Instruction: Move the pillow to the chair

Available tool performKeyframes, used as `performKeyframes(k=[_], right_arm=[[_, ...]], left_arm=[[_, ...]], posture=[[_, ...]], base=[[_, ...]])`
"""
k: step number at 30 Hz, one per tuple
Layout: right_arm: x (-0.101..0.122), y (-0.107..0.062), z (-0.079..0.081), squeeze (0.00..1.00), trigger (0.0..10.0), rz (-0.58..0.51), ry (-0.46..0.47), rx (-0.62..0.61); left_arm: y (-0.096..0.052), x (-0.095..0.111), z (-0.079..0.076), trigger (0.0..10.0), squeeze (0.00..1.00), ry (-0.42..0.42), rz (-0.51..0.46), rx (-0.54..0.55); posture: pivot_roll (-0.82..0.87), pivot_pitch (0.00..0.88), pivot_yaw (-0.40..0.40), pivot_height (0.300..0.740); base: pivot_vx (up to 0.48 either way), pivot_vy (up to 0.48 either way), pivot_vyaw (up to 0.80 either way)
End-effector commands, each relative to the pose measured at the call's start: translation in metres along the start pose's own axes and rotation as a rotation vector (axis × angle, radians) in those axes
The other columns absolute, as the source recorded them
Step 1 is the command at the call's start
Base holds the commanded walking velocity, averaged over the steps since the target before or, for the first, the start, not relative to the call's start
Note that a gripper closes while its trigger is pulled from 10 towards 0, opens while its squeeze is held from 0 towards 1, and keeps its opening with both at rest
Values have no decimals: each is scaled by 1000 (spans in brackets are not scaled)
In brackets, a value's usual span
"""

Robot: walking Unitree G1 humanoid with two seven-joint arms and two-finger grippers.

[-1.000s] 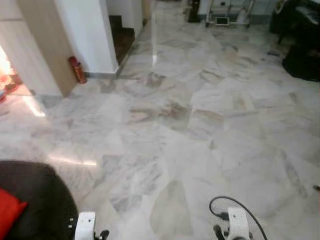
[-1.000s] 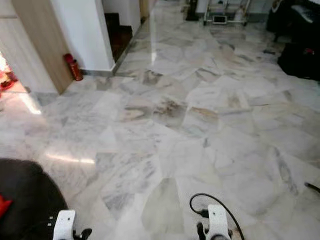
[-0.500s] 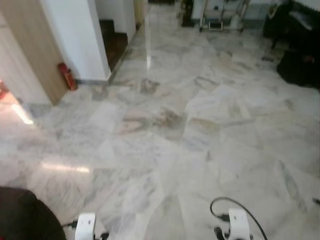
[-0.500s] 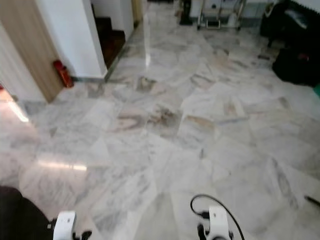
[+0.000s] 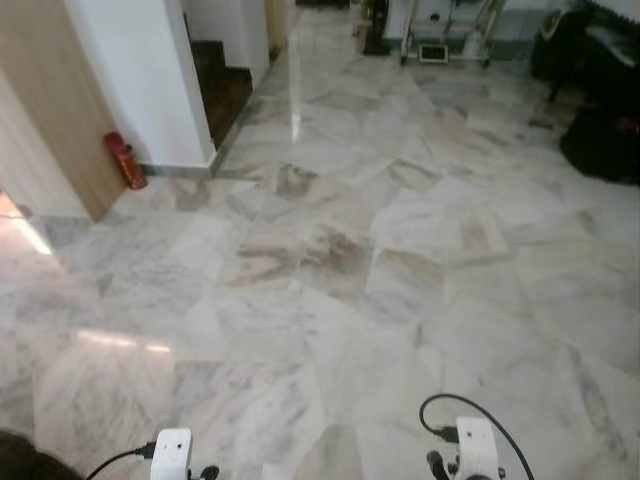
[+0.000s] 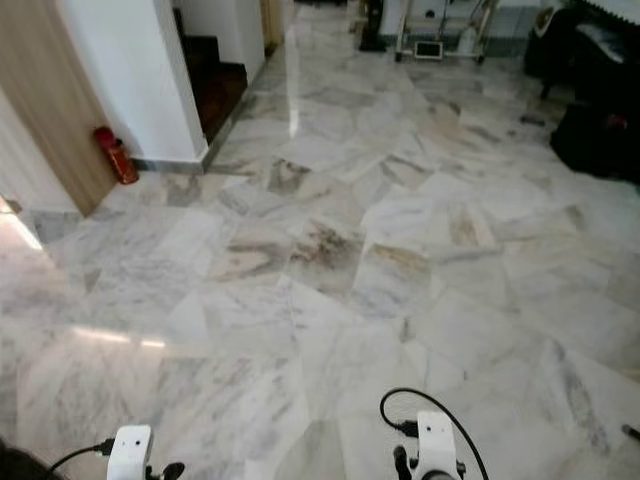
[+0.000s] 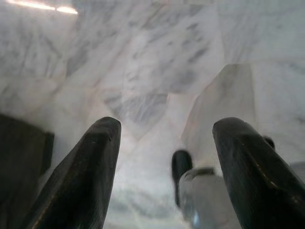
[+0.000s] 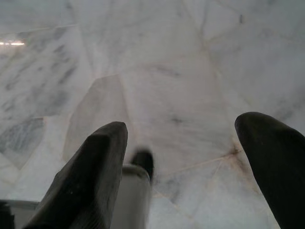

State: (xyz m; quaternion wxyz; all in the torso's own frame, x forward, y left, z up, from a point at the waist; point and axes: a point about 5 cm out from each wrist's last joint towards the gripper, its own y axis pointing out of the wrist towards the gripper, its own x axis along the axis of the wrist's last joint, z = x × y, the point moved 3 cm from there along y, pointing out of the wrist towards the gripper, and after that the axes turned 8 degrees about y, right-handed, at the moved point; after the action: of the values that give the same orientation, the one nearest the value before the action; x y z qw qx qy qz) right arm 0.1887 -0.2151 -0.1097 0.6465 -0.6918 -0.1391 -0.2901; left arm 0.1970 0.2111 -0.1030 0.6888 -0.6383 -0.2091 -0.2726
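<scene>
Bright daylight, glare streaks on glossy marble floor (image 5: 330,250), slight softness

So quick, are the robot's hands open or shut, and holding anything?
Left gripper: open, holding nothing.
Right gripper: open, holding nothing.

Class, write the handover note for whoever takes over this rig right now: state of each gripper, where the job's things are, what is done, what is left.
Left gripper: open, holding nothing, hanging low over the marble floor.
Right gripper: open, holding nothing, also low over the floor.
Job's things: no pillow can be made out. The dark chair sits at the near left edge, mostly out of view. Dark furniture stands far right.
Done: the pillow is on the chair; no pillow is held.
Left: nothing, by the look of it.
</scene>
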Motion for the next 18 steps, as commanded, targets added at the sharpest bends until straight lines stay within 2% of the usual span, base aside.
performKeyframes(k=[1,18], right_arm=[[1,0,-3,0,10000,-1,7,-10],[0,0,-2,0,10000,1,11,-8]], left_arm=[[0,-1,-2,10000,0,4,2,-7],[0,-1,-4,10000,0,11,3,-13]], posture=[[34,0,20,740],[31,0,24,740]], base=[[345,0,0],[344,0,0]])
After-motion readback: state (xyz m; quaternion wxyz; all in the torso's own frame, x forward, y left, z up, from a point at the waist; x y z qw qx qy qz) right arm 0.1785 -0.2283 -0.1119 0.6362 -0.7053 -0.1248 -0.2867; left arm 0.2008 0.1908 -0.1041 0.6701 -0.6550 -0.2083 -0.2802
